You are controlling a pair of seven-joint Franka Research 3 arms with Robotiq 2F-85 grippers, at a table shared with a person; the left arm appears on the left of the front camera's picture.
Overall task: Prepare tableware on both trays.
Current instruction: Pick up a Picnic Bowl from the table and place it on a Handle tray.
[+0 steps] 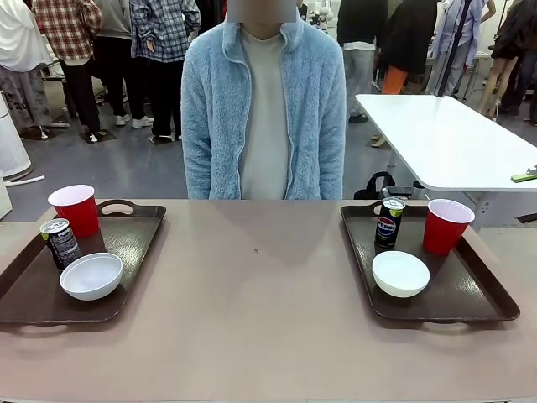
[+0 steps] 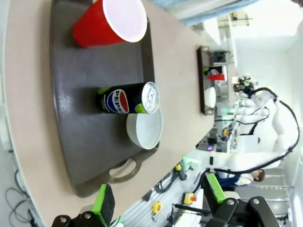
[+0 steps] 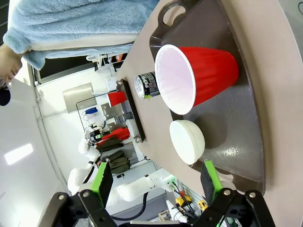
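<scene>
Two dark brown trays lie on the table, the left tray and the right tray. The left one holds a red cup, a Pepsi can and a white bowl. On the right one stand a Pepsi can, a red cup and a white bowl. My left gripper hangs open beside the left tray, facing its cup, can and bowl. My right gripper is open beside the right tray, facing its cup, bowl and can.
A person in a light blue fleece stands at the far edge of the table. A white table stands behind at the right. The beige tabletop between the trays is bare. Other people stand farther back.
</scene>
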